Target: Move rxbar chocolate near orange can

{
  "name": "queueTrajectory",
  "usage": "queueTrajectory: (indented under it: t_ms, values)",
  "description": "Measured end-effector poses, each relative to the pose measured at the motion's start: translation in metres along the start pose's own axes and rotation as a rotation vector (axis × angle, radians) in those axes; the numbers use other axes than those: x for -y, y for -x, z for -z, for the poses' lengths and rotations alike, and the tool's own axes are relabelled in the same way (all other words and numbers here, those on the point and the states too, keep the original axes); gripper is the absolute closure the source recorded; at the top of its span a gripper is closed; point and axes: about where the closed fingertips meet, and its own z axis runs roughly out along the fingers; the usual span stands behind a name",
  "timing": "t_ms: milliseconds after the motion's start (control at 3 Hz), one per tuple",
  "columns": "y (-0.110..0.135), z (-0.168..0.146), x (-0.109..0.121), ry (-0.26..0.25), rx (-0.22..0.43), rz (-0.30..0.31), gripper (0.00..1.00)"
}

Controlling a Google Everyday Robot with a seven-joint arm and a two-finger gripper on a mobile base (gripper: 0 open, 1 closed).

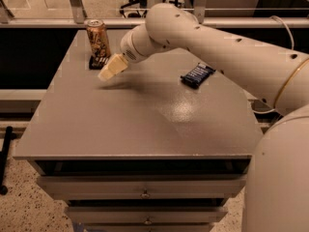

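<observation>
The rxbar chocolate (98,62) lies flat at the far left of the table (145,124), on the near side of the orange can (98,36) and right at its base; whether the 2 touch cannot be told. Judged from this, the bar already sits where the task wants it.

The gripper (112,67) hangs just to the right of the bar, angled down toward the near left. It looks to carry nothing, and it is set wide, but I cannot tell whether it brushes the wrapper's edge.

The bar is a thin, flat rectangle in a dark wrapper with pale print, probably light and a little pliable, with a slick film skin that could slide on the tabletop. The best hold is likely across its short width near the middle, from above, so it lifts level and does not droop or twist. Nudging it further risks knocking the can, a tall narrow metal cylinder with a silver top that would probably tip easily.

The table is a smooth grey slab with a dull sheen, with drawers below. A smaller dark blue bar (197,75) lies well apart to the right. The arm (217,37) is a rounded, pale, hard shell.
</observation>
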Motion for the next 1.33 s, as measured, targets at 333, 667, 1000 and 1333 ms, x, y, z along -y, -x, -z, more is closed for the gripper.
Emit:
queueTrajectory:
  t_ms: [333,667,1000,1333]
  values:
    - [-0.008,0.021,0.008,-0.017,0.013,-0.028,0.00]
    - [-0.023,0.052,0.023,-0.056,0.014,-0.067,0.00]
    - [-0.046,0.097,0.047,-0.124,0.011,-0.117,0.00]
    - [-0.060,0.121,0.061,-0.167,0.016,-0.153,0.00]
